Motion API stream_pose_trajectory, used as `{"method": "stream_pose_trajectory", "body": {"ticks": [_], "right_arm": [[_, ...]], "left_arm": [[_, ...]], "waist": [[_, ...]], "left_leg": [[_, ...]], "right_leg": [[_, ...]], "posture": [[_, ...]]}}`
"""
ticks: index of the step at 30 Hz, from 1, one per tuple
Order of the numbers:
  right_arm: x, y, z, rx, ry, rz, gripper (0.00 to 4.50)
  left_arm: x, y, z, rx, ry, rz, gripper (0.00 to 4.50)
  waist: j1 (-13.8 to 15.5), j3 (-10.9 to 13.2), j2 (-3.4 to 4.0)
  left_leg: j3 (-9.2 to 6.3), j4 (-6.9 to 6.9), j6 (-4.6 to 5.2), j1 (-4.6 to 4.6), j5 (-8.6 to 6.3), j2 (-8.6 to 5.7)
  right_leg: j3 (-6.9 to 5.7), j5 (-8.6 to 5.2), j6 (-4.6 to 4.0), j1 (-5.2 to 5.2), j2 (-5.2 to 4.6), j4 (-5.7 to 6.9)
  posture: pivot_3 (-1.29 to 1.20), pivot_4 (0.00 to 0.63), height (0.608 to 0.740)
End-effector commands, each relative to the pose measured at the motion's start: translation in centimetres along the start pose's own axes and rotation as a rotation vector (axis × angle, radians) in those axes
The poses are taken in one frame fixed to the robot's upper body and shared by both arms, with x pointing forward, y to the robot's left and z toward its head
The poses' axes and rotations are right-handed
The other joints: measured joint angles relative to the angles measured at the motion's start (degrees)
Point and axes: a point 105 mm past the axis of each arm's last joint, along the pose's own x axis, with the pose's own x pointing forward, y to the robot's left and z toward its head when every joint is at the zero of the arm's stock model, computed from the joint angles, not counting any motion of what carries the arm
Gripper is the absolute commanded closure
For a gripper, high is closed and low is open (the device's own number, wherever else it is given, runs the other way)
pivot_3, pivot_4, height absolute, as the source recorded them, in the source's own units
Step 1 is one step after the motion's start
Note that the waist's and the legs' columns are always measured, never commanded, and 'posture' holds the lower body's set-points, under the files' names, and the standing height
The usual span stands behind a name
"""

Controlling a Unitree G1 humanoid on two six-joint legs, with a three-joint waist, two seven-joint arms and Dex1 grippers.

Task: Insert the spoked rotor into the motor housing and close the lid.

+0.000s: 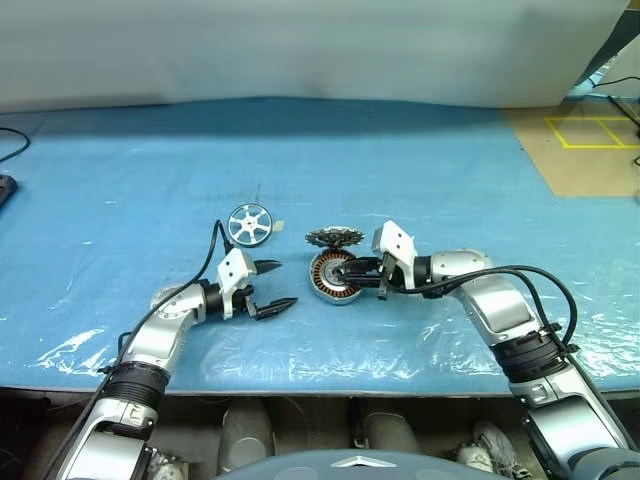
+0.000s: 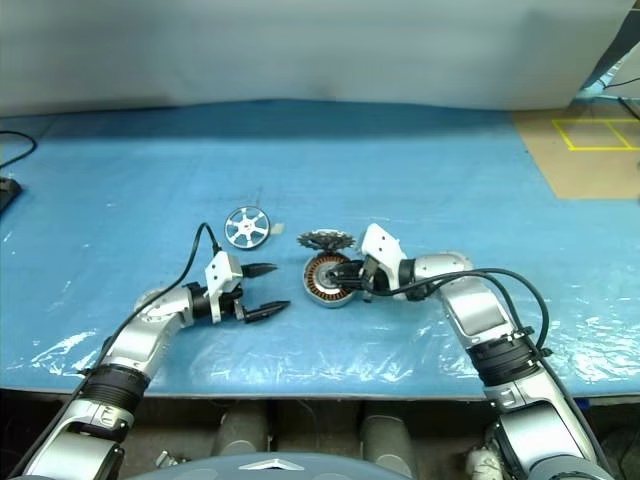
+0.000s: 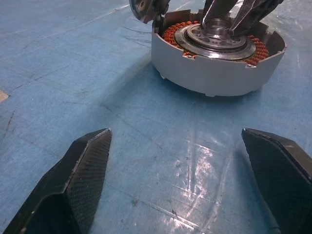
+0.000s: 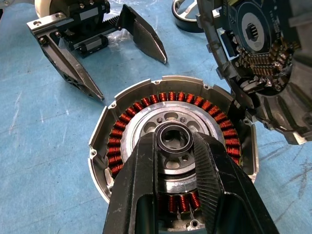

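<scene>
Pre-insertion step: right end effector [image 4: 178, 146] pinched the motor housing [image 1: 335, 277] hub mid-worktop, left end effector [image 1: 274, 287] spread and empty, spoked rotor [image 1: 249, 224] behind it toward the far edge; next calls for fetching it

The motor housing [image 1: 334, 276] sits on the counter [image 1: 420, 170] near its front edge, about midway across. Just behind it, touching or nearly so, a toothed lid [image 1: 334, 237] stands tilted on edge. The spoked rotor [image 1: 249, 223] lies to the left of the lid and a little farther back, apart from both. The right end effector [image 4: 176, 146] comes in from the right, its tips over the hub at the housing's centre. The left end effector [image 1: 277, 286] lies to the left of the housing and in front of the rotor, pointing toward the housing without touching it.
</scene>
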Motion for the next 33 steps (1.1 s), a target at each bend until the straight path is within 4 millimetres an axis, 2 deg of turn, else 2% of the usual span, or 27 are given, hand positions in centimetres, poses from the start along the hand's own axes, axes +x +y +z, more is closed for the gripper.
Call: {"method": "stream_pose_trajectory", "body": {"ticks": [1,33], "right_arm": [[0.1,0.1,0.4,-0.023,-0.009,0.004,3.85],[0.3,-0.2,1.3,-0.068,-0.032,-0.001,3.85]], "left_arm": [[-0.1,-0.2,-0.5,-0.01,0.014,0.0,0.0],[0.0,0.1,-0.6,-0.009,0.019,0.01,0.0]], "waist": [[0.0,0.0,0.0],[0.0,0.0,0.0]], "left_leg": [[0.0,0.01,0.0,0.0,0.0,0.0],[-0.02,0.27,0.0,0.02,0.0,0.02]], "right_leg": [[0.0,0.0,0.0,0.0,0.0,0.01],[0.03,-0.01,-0.01,0.0,0.0,0.25]], "posture": [[0.0,0.15,0.74],[0.0,0.15,0.74]]}}
